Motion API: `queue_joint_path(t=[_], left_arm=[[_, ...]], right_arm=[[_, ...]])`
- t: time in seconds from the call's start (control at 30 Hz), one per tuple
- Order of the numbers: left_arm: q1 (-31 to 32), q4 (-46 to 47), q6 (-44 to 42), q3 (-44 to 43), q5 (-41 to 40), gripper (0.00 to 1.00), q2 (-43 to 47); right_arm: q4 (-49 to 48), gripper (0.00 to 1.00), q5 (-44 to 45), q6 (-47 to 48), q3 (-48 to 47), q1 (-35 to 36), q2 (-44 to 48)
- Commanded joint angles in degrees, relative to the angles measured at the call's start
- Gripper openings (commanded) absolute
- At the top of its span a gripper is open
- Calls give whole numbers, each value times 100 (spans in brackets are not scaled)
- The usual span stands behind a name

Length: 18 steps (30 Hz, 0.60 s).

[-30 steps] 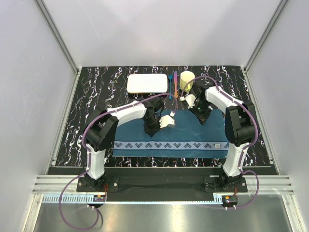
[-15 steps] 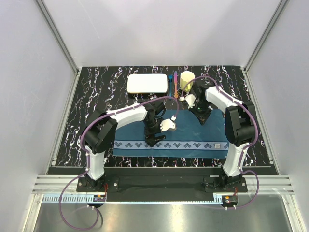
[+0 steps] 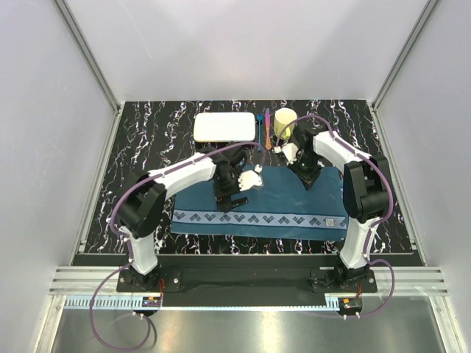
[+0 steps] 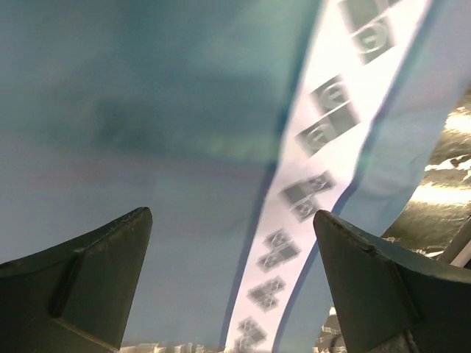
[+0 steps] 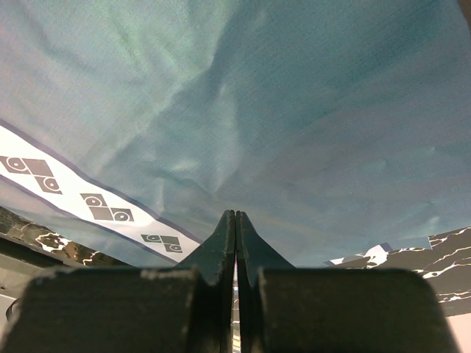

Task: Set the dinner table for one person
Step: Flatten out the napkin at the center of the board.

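Pale walls (image 3: 235,51) surround the dinner table (image 3: 147,147) and teal placemat (image 3: 294,206); left gripper (image 4: 232,215) released, right gripper (image 5: 235,215) clenched.

Lab test cell: white wall panels (image 3: 243,44), alu frame (image 3: 88,55).

teal placemat (image 3: 283,200) on dinner table (image 3: 147,147); left gripper (image 3: 224,200), right gripper (image 3: 305,179) above it

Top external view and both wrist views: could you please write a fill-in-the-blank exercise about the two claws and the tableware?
1. The left claw hangs ___ over the teal placemat.
2. The right claw is ___.
3. The white plate lies directly on the dinner table, not on the ___.
4. Seen from above, the cup stands to the ___ of the white plate.

Missing words: open; shut; placemat; right.
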<state>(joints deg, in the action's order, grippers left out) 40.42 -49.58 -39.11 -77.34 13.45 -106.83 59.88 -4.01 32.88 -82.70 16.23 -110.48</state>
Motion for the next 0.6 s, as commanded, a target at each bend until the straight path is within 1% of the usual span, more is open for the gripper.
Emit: queue_joint_path(t=[0.0, 0.03, 0.07, 0.1, 0.13, 0.17, 0.2, 0.23, 0.27, 0.33, 0.37, 0.4, 0.43, 0.53, 0.57], left_arm=[[-43, 151, 534, -536, -676, 99, 680], [-61, 133, 719, -632, -921, 99, 698], [-61, 124, 1182, -798, -1124, 98, 672], [-70, 81, 1456, -948, -1300, 70, 602], [-96, 2, 2129, -1106, -1684, 49, 506], [-140, -182, 2475, -1447, -1862, 22, 261], [-218, -375, 2818, -1677, -1960, 5, 102], [-289, -847, 3413, -2158, -1769, 3, -265], [-350, -1060, 3758, -2380, -1724, 0, -460], [-561, -1604, 4609, -2872, -1102, 0, -873], [-614, -1772, 4858, -2927, -934, 0, -1084], [-571, -1652, 4974, -2770, -819, 0, -1042], [-519, -1355, 5131, -2412, -992, 0, -903], [-544, -1072, 5570, -1935, -678, 0, -787], [-527, -1010, 5659, -1760, -686, 0, -813]], right_arm=[[68, 0, -91, -54, -220, -6, 88], [68, 0, -100, -54, -238, 3, 88], [77, 0, -117, -71, -256, -6, 70], [68, 0, -135, -80, -273, -14, 53], [68, 0, -161, -98, -317, -6, 26], [68, 0, -222, -141, -335, -6, 17], [68, 0, -258, -168, -387, 3, -17], [77, 0, -293, -186, -405, 3, -35], [94, 0, -337, -229, -431, -6, -44], [112, 0, -372, -238, -511, 3, -62], [121, 0, -381, -230, -511, -6, -53], [112, 0, -399, -221, -502, 12, -44], [121, 0, -407, -212, -502, 12, -44], [112, 0, -364, -160, -493, 12, -36], [121, 0, -329, -142, -511, 3, -44]])
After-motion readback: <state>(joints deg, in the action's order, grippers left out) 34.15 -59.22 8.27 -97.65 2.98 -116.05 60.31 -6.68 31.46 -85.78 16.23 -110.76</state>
